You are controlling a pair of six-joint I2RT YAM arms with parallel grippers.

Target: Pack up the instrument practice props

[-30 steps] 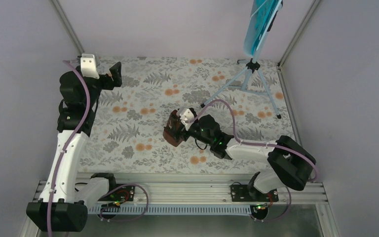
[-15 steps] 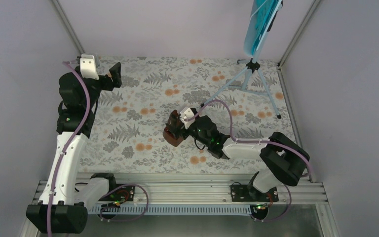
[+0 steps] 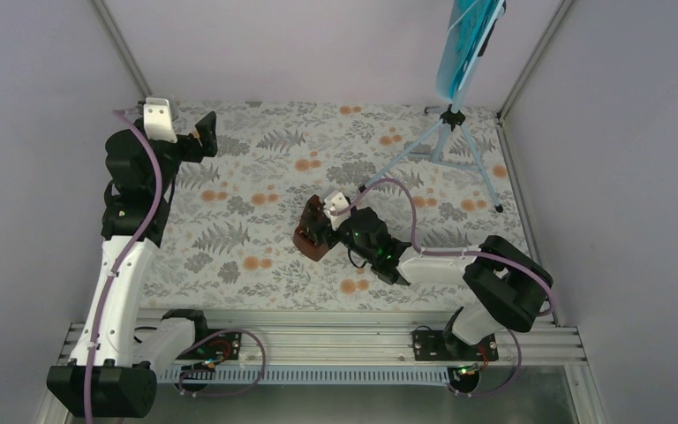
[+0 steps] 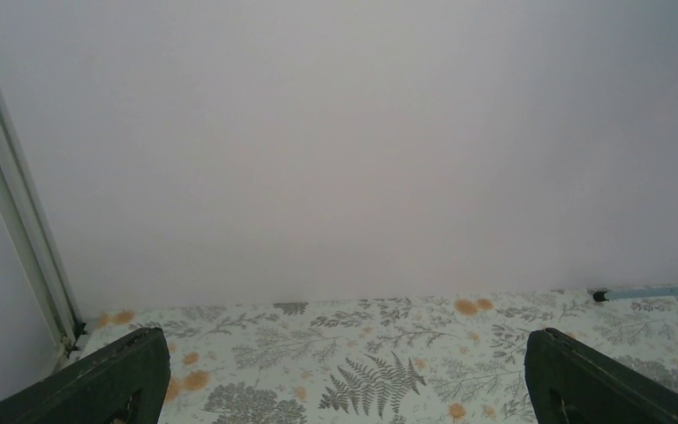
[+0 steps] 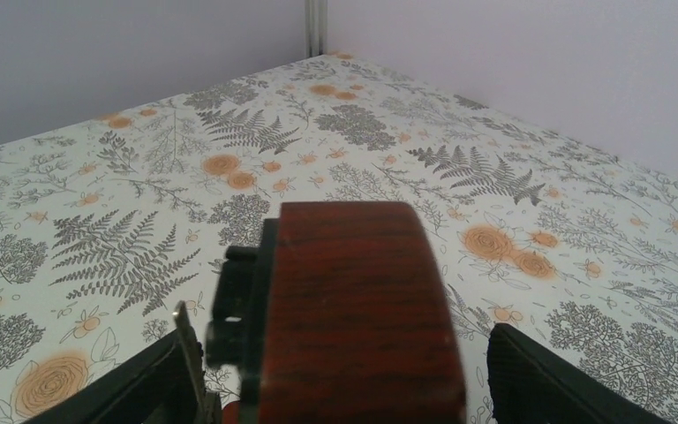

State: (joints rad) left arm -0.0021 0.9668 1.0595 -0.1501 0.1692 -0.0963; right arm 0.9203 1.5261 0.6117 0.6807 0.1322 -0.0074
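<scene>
Top external view, biggest first. Stand (image 3: 449, 116): set in the far right corner on splayed light blue legs, desk rising out of the top of the view. Probably light but top-heavy and springy, so likely to tip or swing if taken high. Best taken at the leg hub or on the post just above it.

Sheet (image 3: 461, 40): rests on that desk, teal and thin. Most likely limp and slippery. Needs a gentle pinch on a free edge, to avoid creasing it or knocking the stand.

Metronome (image 3: 311, 234): near the middle of the table (image 3: 229, 177), well apart from the stand. Rigid, wood-grained, probably a little weighty for its size. Smooth faces narrowing upward, so apt to slip out of a high pinch. Better gripped low, across two opposite faces, clear of the black fitting and thin metal rod seen at its left in the right wrist view.

Right gripper (image 5: 353, 384): partly open, one finger on each side of the metronome, a sliver of cloth showing between right finger and wood. Not seen to clamp yet.

Left gripper (image 4: 349, 389): spread wide, holding nothing, raised at the far left, facing the back wall.

Around: walls (image 3: 583, 132) close on two sides of the stand, cramping any reach there. Beware the right arm's lilac cable (image 3: 390, 181), passing over the foot of the stand's near left leg in the top view and liable to snag. No box or case in view.
</scene>
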